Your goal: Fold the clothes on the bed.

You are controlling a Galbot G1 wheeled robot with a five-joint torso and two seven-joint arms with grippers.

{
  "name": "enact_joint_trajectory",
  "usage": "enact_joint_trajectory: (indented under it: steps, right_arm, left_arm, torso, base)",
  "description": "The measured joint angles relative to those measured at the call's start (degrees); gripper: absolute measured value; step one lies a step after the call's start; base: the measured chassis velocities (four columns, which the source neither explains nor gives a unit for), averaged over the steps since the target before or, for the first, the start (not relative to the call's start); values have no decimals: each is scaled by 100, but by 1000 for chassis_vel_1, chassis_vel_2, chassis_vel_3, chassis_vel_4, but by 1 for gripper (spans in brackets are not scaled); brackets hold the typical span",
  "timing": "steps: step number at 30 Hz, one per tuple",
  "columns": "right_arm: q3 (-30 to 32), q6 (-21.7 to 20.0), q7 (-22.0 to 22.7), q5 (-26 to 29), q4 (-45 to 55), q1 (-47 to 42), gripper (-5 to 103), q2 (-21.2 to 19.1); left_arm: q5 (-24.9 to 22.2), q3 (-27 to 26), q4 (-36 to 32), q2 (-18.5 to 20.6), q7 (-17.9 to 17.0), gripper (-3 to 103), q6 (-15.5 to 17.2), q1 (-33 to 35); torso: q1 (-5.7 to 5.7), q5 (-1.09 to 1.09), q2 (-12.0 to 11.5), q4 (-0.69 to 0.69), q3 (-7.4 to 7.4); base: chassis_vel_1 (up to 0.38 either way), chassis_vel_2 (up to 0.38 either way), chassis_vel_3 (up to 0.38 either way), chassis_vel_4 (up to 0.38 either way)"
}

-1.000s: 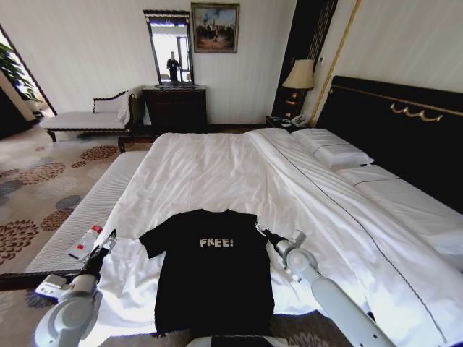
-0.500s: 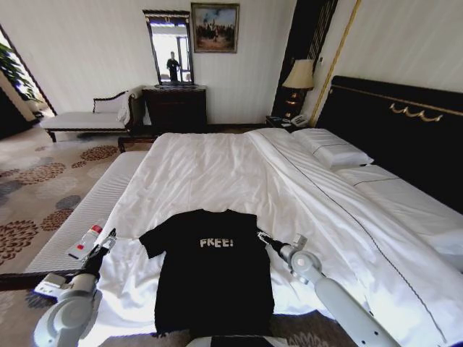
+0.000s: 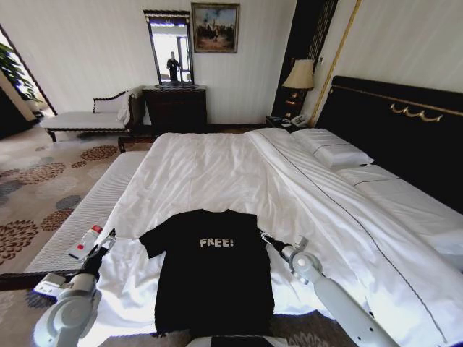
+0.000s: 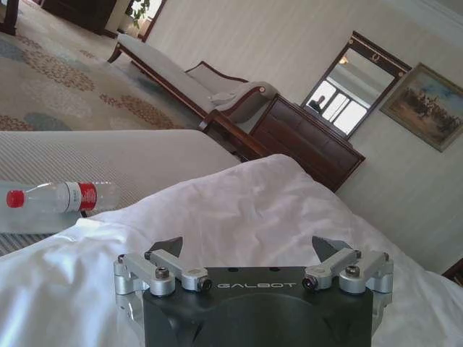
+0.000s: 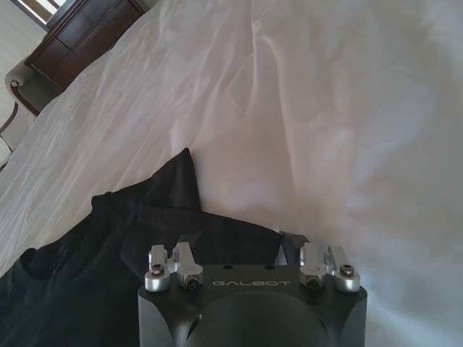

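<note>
A: Where is the garment placed, and what step is judged to be in hand?

B: The black short-sleeved cotton T-shirt (image 3: 211, 271) with white "FREE!" lettering is spread flat, chest up, at the near edge of the large white-sheeted bed (image 3: 217, 170), its hem towards the robot. The right tool (image 3: 265, 239) is seen just beside the shirt's right sleeve, low over the sheet, its jaws spread wide. A grasp of that sleeve is judged to be under way.

A: How should it be done well?

B: The sleeve edge should be pinched alone, without the white sheet beneath being gathered in. The lower jaw is best slid under the cloth at the hem of the sleeve, so that a clean fold line can be drawn across the chest.

A: And the left tool?

B: The left tool (image 3: 107, 241) is held beyond the shirt's left sleeve, apart from it, jaws wide and empty.

A: What is given by one view and not by another?

B: In the right wrist view the black sleeve (image 5: 170, 189) is shown lying right between the spread jaws, a relation left unclear from the head. In the left wrist view a clear plastic water bottle (image 4: 54, 196) with a red cap and label is shown lying on the narrow white ribbed bench (image 4: 116, 155), with no black cloth before that tool.
</note>
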Motion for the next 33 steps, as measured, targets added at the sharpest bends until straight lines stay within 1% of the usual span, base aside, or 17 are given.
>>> enact_joint_trajectory:
  steps: [1, 4, 5, 6, 7, 10, 12, 14, 15, 17, 18, 21, 24, 26, 28, 30, 33]
  right_arm:
    - [0, 0, 0, 0, 0, 0, 63, 0]
    - [0, 71, -14, -34, 10, 0, 47, -1]
    - [0, 99, -27, -45, 21, 0, 47, -3]
    - [0, 115, -37, -52, 29, -1, 42, -4]
    - [0, 115, -37, -52, 29, -1, 42, -4]
    - [0, 212, -142, -156, 115, -67, 25, -19]
    - [1, 251, -194, -197, 178, -106, 25, -31]
    - [15, 341, -325, -251, 384, -219, 14, -59]
    - [15, 341, -325, -251, 384, -219, 14, -59]
    - [22, 467, -569, -342, 637, -370, 4, -108]
    - [22, 523, -694, -394, 727, -423, 1, -131]
    - [8, 604, -891, -449, 849, -488, 1, -173]
    - [-106, 759, -1295, -615, 980, -614, 1, -279]
    - [-122, 776, -1342, -642, 985, -632, 1, -291]
    - [-214, 845, -1644, -877, 993, -780, 1, -344]
    - [-230, 859, -1706, -943, 991, -816, 1, -353]
    - [-277, 922, -1947, -1232, 971, -978, 1, -386]
  left_arm:
    - [0, 0, 0, 0, 0, 100, 0, 0]
    - [35, 31, 24, -7, -1, 100, 0, -13]
    - [41, 34, 33, -8, -1, 100, 0, -15]
    - [43, 35, 37, -8, -1, 100, 0, -15]
    - [43, 35, 37, -8, -1, 100, 0, -15]
    - [45, 36, 42, -7, -5, 100, 0, -15]
    - [44, 35, 42, -7, -4, 100, 0, -14]
    - [43, 32, 45, -7, -4, 100, 0, -11]
    - [43, 32, 45, -7, -4, 100, 0, -11]
    - [43, 30, 51, -7, -4, 100, -4, -3]
    - [42, 30, 52, -10, -4, 100, -7, 1]
    - [42, 30, 52, -17, -2, 100, -9, 4]
    - [44, 32, 36, -31, 0, 100, -12, 7]
    - [44, 33, 33, -32, 0, 100, -12, 9]
    - [45, 32, 16, -37, 6, 100, -19, 26]
    - [45, 31, 16, -37, 8, 100, -23, 34]
    - [51, 24, 16, -48, 20, 100, -40, 64]
  torso:
    - [0, 0, 0, 0, 0]
    - [0, 0, 0, 0, 0]
    - [0, 0, 0, 0, 0]
    - [0, 0, 0, 0, 0]
    - [0, 0, 0, 0, 0]
    - [0, 0, 0, 0, 0]
    - [0, 0, 0, 0, 0]
    - [0, 0, 0, 0, 0]
    - [0, 0, 0, 0, 0]
    - [0, 0, 0, 0, 0]
    - [0, -1, 0, 0, 0]
    - [0, -1, 0, 0, 0]
    - [0, -1, 0, 0, 0]
    - [0, -1, 0, 0, 0]
    - [0, 0, 0, 0, 0]
    - [0, 0, 0, 0, 0]
    - [0, 0, 0, 0, 0]
  base:
    - [0, 0, 0, 0]
    - [0, 0, 0, 0]
    - [0, 0, 0, 0]
    - [0, 0, 0, 0]
    - [0, 0, 0, 0]
    - [0, 0, 0, 0]
    - [0, 0, 0, 0]
    - [0, 0, 0, 0]
    - [0, 0, 0, 0]
    - [0, 0, 0, 0]
    - [0, 0, 0, 0]
    - [0, 0, 0, 0]
    - [0, 0, 0, 0]
    - [0, 0, 0, 0]
    - [0, 0, 0, 0]
    - [0, 0, 0, 0]
    - [0, 0, 0, 0]
